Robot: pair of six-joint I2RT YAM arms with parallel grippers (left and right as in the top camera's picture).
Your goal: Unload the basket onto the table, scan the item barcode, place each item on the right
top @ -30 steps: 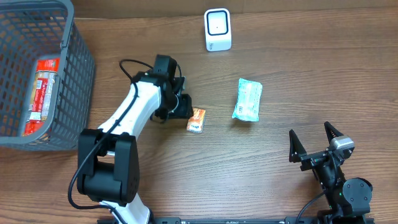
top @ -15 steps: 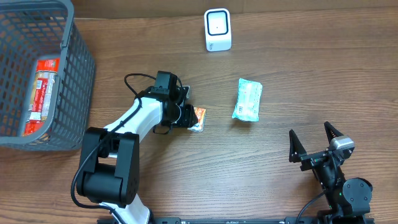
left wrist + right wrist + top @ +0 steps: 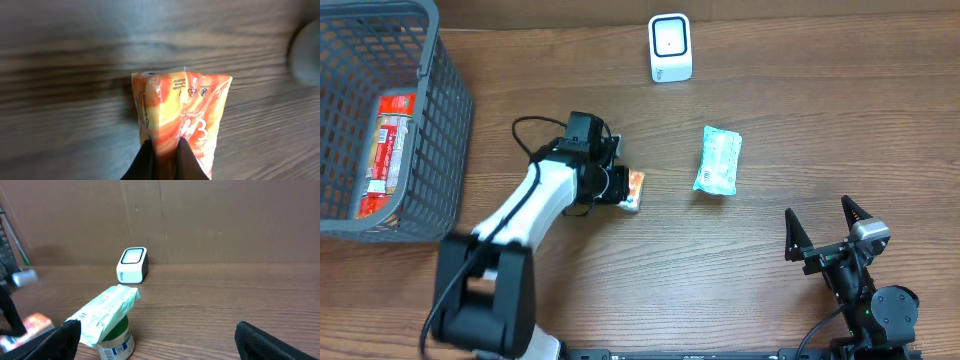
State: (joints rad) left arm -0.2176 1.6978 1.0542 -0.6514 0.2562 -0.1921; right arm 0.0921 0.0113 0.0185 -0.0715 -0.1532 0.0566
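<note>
Wooden surface [image 3: 800, 120] from above. Left of centre, orange packet [image 3: 636, 190], pinched at its left end by left end effector [image 3: 620, 188], black fingers [image 3: 144, 162] pressed together on the wrapper. Unclear whether lifted or resting on the wood. Just right of it, apart, green-and-white pack [image 3: 718, 160] lying free. At the far edge, white scanner [image 3: 670, 47], window facing up, well apart from the orange packet, bare wood between them. Far left, grey mesh basket [image 3: 445, 110] with a red packet [image 3: 386, 150] inside. Near right, right end effector [image 3: 828, 232] spread wide, well apart from everything. On the orange packet, white swirled lettering and small round symbols, too blurred to read. Print on the red packet too small to read.
</note>
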